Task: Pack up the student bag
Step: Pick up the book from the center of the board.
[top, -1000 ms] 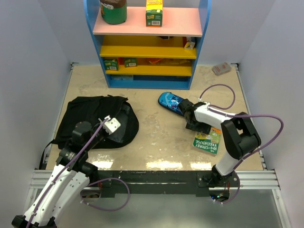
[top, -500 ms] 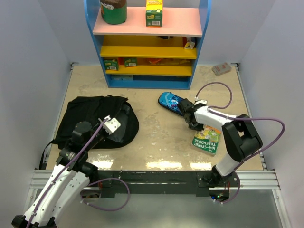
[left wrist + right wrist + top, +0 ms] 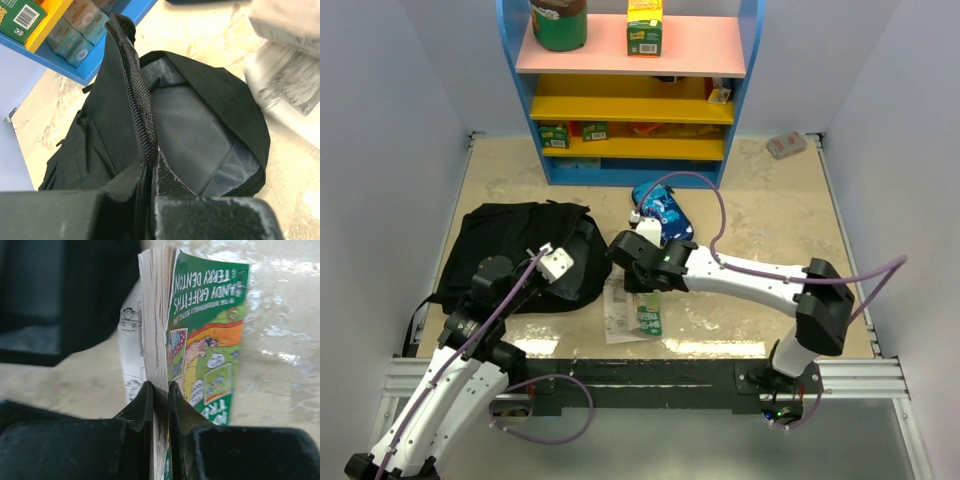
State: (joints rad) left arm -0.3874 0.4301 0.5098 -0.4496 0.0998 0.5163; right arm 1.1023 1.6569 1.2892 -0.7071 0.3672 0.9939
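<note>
left gripper [image 3: 151,167] is pinched tight on the zipper edge [image 3: 132,85] of the student bag [image 3: 505,245], lifting its mouth open at the tabletop's [image 3: 790,220] left side, while right gripper [image 3: 160,390] is clamped on a green paperback [image 3: 210,330] just beside that opening, apparently for insertion.

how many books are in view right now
1: a green paperback, held by the right gripper with its jaws shut on it, hanging open beside the black backpack. Others may be hidden inside the backpack, and items on the shelf are too small to tell.
</note>
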